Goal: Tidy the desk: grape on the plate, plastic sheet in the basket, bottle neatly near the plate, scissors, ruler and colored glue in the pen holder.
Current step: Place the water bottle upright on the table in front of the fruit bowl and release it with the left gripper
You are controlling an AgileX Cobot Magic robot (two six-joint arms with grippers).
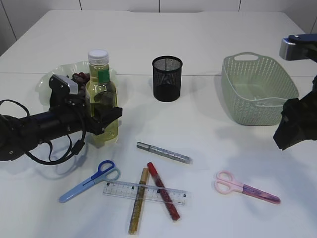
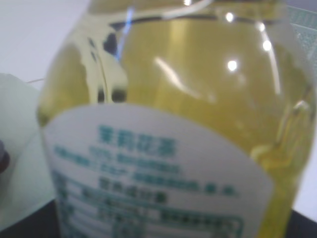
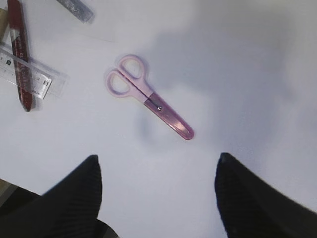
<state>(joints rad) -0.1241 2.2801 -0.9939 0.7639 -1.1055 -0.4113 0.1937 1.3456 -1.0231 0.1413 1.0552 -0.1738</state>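
Observation:
A bottle (image 1: pixel 102 106) of yellow liquid with a white cap stands at the front edge of the pale green plate (image 1: pixel 54 74); its label fills the left wrist view (image 2: pixel 148 173). My left gripper (image 1: pixel 105 111) is shut on its body. Dark grapes (image 1: pixel 80 77) lie on the plate. Blue scissors (image 1: pixel 89 181), a clear ruler (image 1: pixel 146 192), red glue (image 1: pixel 163 191), gold glue (image 1: pixel 138 201) and silver glue (image 1: pixel 163 152) lie in front. Pink scissors (image 3: pixel 148 96) lie ahead of my open, empty right gripper (image 3: pixel 156 158). The black mesh pen holder (image 1: pixel 167 78) stands mid-table. The plastic sheet is out of view.
A green woven basket (image 1: pixel 257 89) stands at the back right, close to the right arm (image 1: pixel 297 124). The ruler (image 3: pixel 25 74) and red glue (image 3: pixel 20 49) show at the left edge of the right wrist view.

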